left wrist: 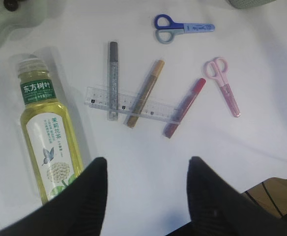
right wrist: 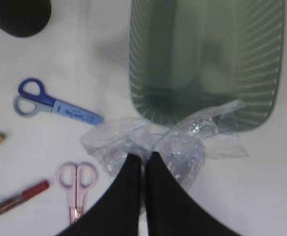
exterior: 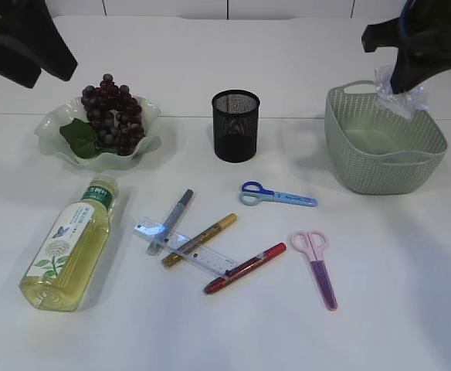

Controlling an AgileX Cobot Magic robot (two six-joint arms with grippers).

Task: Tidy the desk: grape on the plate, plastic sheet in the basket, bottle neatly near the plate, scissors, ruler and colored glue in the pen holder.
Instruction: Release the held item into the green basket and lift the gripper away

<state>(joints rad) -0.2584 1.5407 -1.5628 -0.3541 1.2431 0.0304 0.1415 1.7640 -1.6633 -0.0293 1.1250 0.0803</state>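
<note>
Right gripper (right wrist: 143,160) clamped on crumpled plastic sheet (right wrist: 183,140), held above the green basket (exterior: 385,158), over its rim. Left gripper (left wrist: 146,172) jaws apart, empty, above the table well left of the basket, over the bottle (left wrist: 46,137), ruler (left wrist: 133,104) and glue pens (left wrist: 113,81). Grapes (exterior: 113,114) on plate (exterior: 55,124), far left of the basket.

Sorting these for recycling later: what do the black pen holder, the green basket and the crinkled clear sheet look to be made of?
The black cylindrical pen holder looks like matte wire mesh, probably metal: light shows through its fine grid. The pale green woven-pattern basket seems moulded matte plastic, its ribbing regular. The crinkled transparent sheet is thin glossy plastic film, creased and glinting.
</note>
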